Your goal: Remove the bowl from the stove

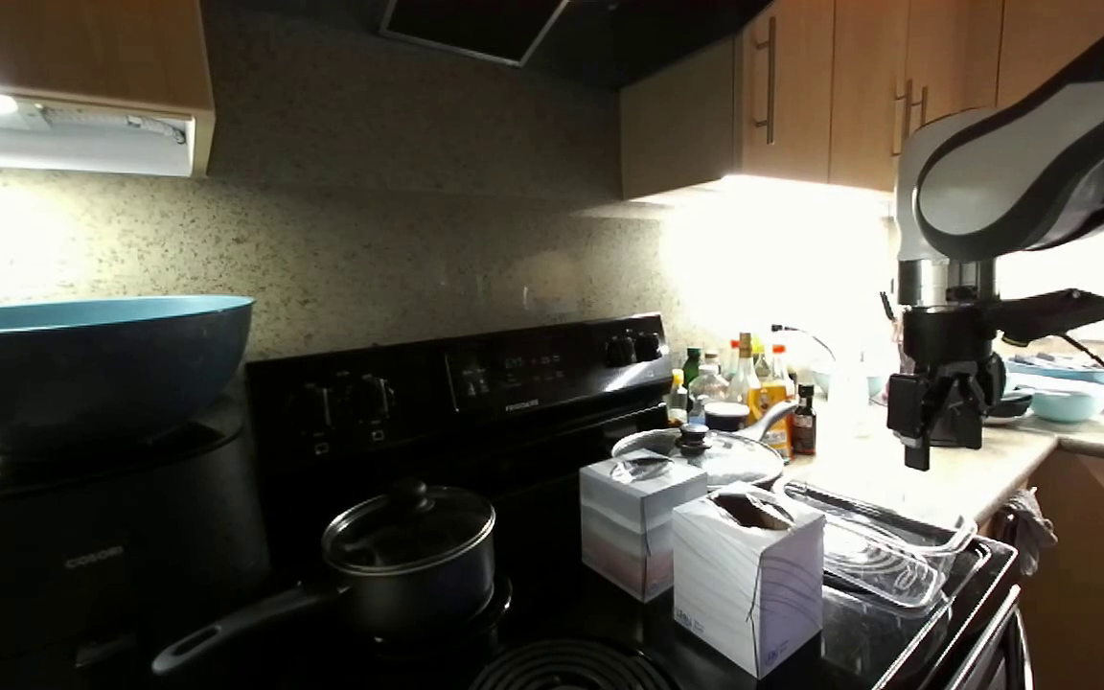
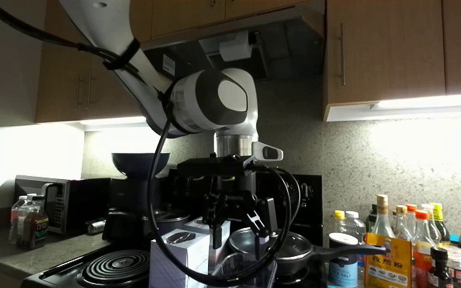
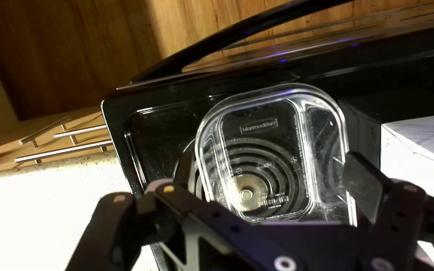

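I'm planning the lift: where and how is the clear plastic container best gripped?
Probably from above, pinching the clear container by its wall facing the counter: its top looks open, so the gripper could straddle that wall, and a white box crowds the opposite side.

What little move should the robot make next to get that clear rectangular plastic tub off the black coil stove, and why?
Probably move down a little: in an exterior view the open, black two-fingered gripper hangs above the clear rectangular plastic tub, while in the wrist view its fingers frame the tub from opposite sides, so going down might bring the tub between them.
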`<action>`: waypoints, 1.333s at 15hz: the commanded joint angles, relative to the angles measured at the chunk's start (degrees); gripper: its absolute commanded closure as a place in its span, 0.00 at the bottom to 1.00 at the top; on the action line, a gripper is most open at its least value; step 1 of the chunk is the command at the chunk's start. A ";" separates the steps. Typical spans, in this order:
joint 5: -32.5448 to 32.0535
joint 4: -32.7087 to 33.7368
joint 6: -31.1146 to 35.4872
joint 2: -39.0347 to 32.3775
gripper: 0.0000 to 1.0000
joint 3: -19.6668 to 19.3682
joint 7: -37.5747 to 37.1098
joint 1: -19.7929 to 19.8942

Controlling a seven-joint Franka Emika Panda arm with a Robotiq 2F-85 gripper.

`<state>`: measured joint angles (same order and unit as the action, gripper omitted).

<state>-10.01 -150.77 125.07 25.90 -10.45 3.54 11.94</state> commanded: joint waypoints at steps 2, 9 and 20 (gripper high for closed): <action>0.11 0.04 -0.09 0.36 0.00 0.37 0.08 0.05; -0.36 6.64 -1.18 -10.83 0.00 -1.95 4.97 -0.17; 5.10 19.78 -3.58 -28.93 0.08 -2.86 17.29 0.19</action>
<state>-7.20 -134.62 122.91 1.46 -13.10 16.47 11.74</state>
